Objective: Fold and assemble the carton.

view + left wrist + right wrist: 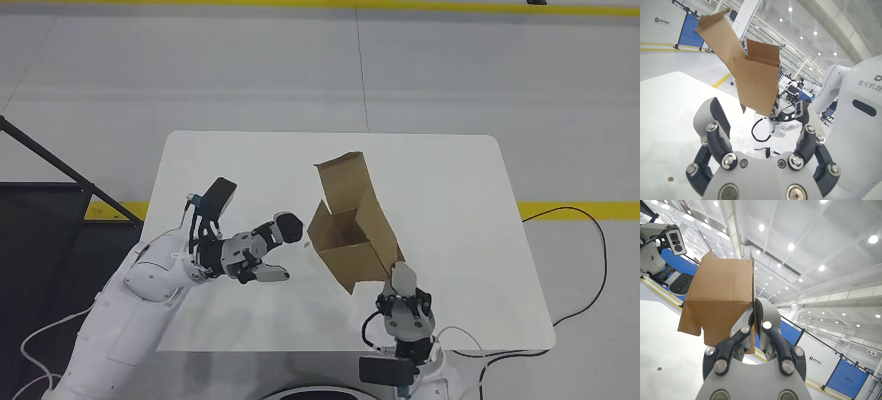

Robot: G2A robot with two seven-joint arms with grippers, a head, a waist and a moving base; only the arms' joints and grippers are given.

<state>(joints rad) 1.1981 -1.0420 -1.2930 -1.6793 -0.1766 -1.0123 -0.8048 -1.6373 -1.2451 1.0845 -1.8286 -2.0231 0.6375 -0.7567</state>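
Note:
A brown cardboard carton (352,228) is held up above the middle of the white table (460,190), opened into a tube with loose flaps, one long flap standing up at its far end. My right gripper (400,281) is shut on the carton's (719,285) near lower edge, its pads (758,311) clamping one cardboard wall. My left gripper (278,250) hangs open just left of the carton (755,83) without touching it; nothing lies between its fingers (719,117).
A small brown scrap (670,179) lies on the table near the left gripper. The table's right half and far left corner are bare. A black frame (45,160) stands off the table's left side, and a cable (580,290) runs along the floor at right.

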